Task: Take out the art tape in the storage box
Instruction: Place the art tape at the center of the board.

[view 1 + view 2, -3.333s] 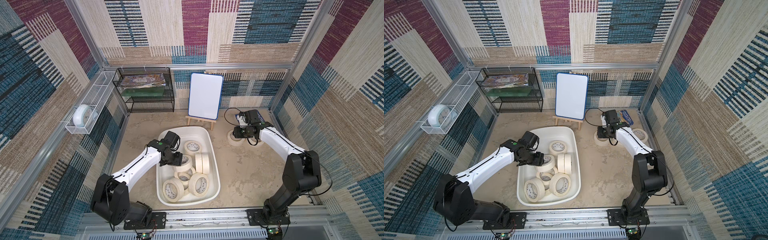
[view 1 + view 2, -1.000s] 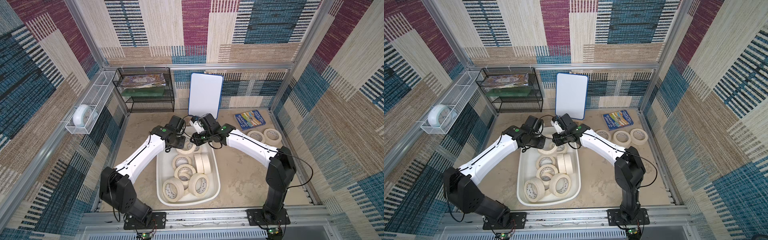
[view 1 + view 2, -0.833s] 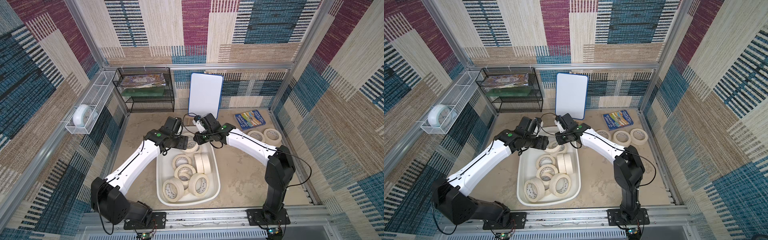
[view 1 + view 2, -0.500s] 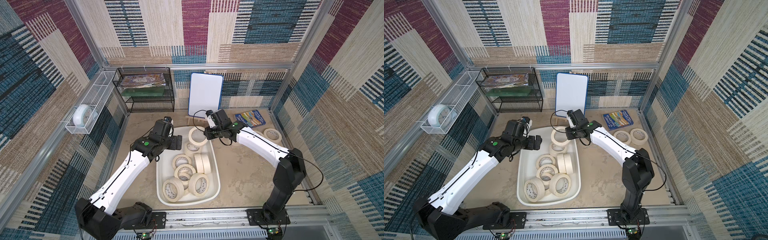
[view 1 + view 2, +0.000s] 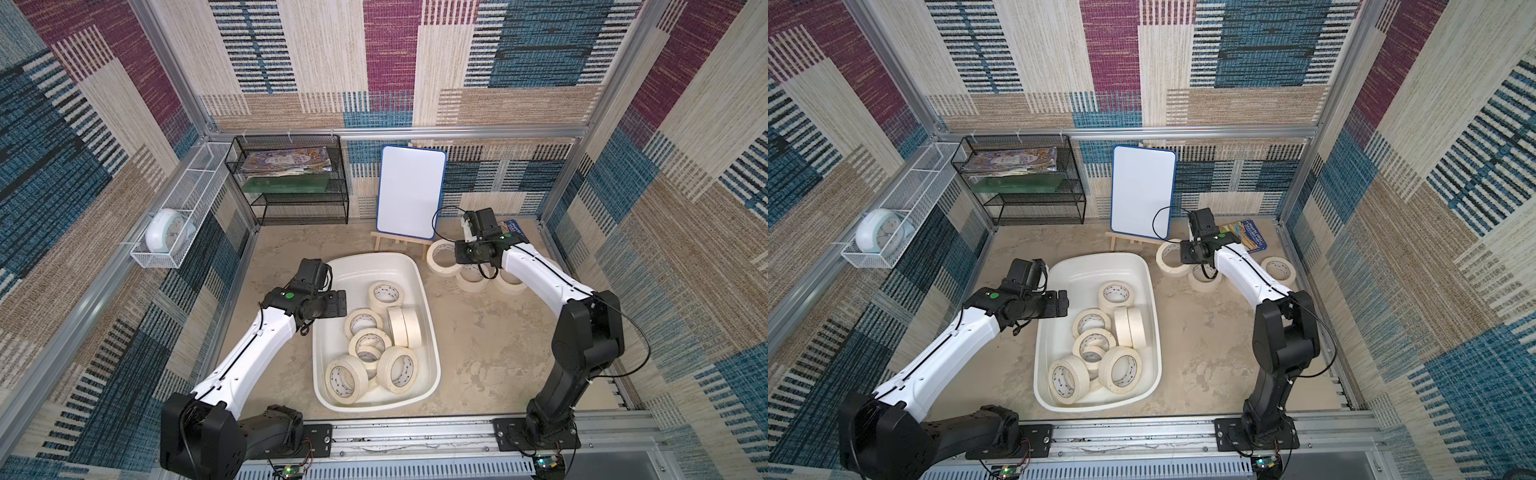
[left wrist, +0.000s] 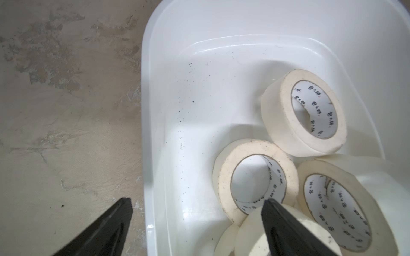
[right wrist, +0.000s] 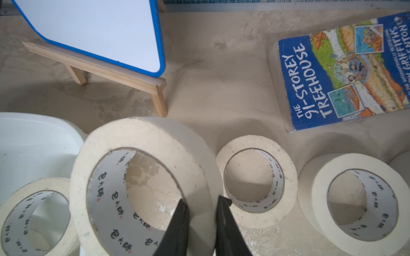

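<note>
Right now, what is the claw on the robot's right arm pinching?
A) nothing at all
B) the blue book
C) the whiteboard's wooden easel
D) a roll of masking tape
D: in the right wrist view, the right gripper has one finger inside and one outside the wall of a cream masking-tape roll, clamping it.

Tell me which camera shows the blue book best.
The right wrist view: the book lies flat and close up, its cover title readable, though one edge is cropped. In both top views it is small and far back, partly covered by the right arm. The left wrist view does not show it.
</note>
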Robot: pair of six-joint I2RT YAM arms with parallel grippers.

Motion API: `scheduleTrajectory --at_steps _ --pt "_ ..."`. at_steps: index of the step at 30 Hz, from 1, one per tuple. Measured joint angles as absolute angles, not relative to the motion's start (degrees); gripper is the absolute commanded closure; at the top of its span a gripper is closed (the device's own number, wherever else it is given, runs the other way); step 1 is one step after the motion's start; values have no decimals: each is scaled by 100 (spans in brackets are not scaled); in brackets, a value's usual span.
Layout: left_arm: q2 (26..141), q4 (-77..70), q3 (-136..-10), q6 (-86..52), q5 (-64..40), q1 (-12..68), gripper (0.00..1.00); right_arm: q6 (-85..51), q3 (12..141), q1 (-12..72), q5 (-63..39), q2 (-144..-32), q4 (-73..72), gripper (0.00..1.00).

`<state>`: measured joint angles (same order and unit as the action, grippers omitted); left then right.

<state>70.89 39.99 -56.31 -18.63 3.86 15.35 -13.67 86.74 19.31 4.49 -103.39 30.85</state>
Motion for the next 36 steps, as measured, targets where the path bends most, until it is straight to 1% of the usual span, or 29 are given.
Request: scheduleTrajectory --at_steps 3,10,13,18,25,29,33,34,35,36 --pt "7179 3837 -5485 -1909 322 1415 7 -1286 8919 1914 384 -10753 3133 100" --pt "7456 3452 -5273 -1949 294 1166 21 -1232 9080 1903 226 -11292 3181 100" --pt "7577 3304 -5249 -1953 276 1096 29 -1232 8980 1905 172 -11351 3157 100" --pt "7789 3144 -5315 -1951 325 1020 51 -1216 8774 1905 130 -11424 3024 100" --pt "8095 3131 -5594 -1920 392 816 72 -1214 8687 1909 123 -11478 2659 100" --pt "8248 3015 -5769 -1863 360 674 78 -1216 8663 1946 137 -11452 2567 100" --pt "8353 2923 -5929 -1778 322 576 81 -1214 8663 2032 191 -11419 2609 100" --pt "8370 2904 -5964 -1780 322 561 81 -1214 8667 2062 172 -11419 2622 100" --pt "8379 2893 -5988 -1778 320 548 78 -1214 8670 2091 145 -11421 2626 100" --pt "8385 2882 -6003 -1772 320 541 73 -1216 8680 2108 121 -11432 2633 100"
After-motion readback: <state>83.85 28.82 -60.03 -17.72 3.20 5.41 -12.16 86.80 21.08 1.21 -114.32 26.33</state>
